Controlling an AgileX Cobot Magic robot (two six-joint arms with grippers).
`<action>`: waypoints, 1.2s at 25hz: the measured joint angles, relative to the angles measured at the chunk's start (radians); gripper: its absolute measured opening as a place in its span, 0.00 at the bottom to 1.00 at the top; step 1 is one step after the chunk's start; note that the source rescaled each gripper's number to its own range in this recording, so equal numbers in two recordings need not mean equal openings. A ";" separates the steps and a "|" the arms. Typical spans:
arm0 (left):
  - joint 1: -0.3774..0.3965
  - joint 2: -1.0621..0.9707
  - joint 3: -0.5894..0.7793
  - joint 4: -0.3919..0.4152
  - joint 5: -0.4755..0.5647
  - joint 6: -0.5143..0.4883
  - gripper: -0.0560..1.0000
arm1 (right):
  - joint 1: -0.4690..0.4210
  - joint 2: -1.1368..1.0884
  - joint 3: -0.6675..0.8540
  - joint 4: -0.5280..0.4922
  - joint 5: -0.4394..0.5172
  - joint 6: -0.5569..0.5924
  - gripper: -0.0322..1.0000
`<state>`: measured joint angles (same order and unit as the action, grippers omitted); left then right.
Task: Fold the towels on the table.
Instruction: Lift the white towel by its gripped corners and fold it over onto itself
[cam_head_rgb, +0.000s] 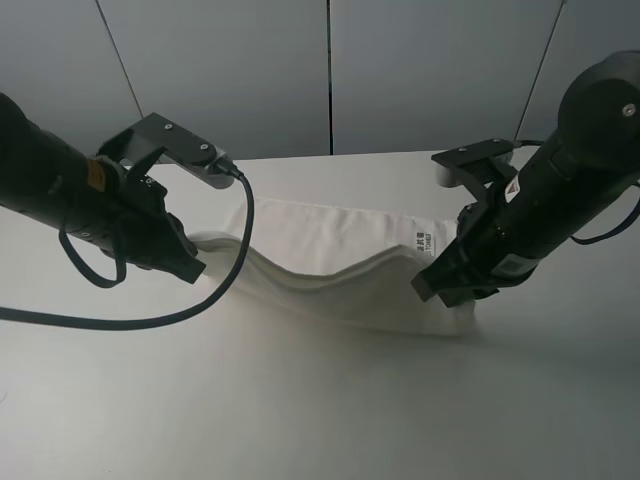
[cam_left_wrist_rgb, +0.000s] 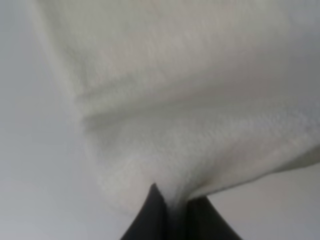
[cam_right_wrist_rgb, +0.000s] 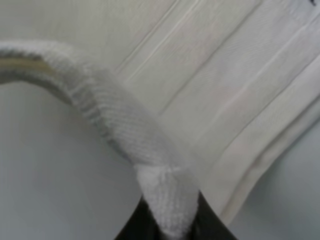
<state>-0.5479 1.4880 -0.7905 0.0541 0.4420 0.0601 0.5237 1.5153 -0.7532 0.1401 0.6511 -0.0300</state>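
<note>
1. Towel (cam_head_rgb: 330, 250) sits on the far-middle part of the table (cam_head_rgb: 300, 420), between the two grippers. Its far half is flat on the surface, with the label (cam_head_rgb: 422, 243) face up near the right end.
2. Left gripper (cam_head_rgb: 188, 264): clamped on the towel's left end. In the left wrist view the cloth is pinched between the dark fingertips (cam_left_wrist_rgb: 150, 215), with no gap.
3. Right gripper (cam_head_rgb: 432, 283): clamped on the towel's right near corner. The right wrist view shows the thick hem squeezed between the tips, with banded cloth lying below it.
4. The near edge is held off the table at both ends and sags in the middle. I cannot tell whether the sag touches the table.
5. Progress, as I judge it: the first fold is started but not done. The edge is gripped and raised but not yet laid over the flat half.
6. Left to do: carry the edge across, line it up with the far edge, let go, then likely make a second fold.
7. Black cable (cam_head_rgb: 243, 235) crosses in front of the towel's left part and is a possible snag.
</note>
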 joint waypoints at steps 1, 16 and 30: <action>0.000 0.000 0.000 0.000 -0.015 -0.004 0.05 | 0.000 0.000 0.000 -0.026 -0.016 0.036 0.03; 0.060 0.000 0.001 0.302 -0.219 -0.299 0.05 | 0.002 0.000 0.000 -0.539 -0.185 0.530 0.03; 0.135 0.118 0.001 0.316 -0.469 -0.311 0.08 | 0.006 0.000 0.000 -0.927 -0.258 0.931 0.03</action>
<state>-0.4126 1.6060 -0.7897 0.3704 -0.0266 -0.2506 0.5294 1.5153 -0.7532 -0.7868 0.3933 0.9014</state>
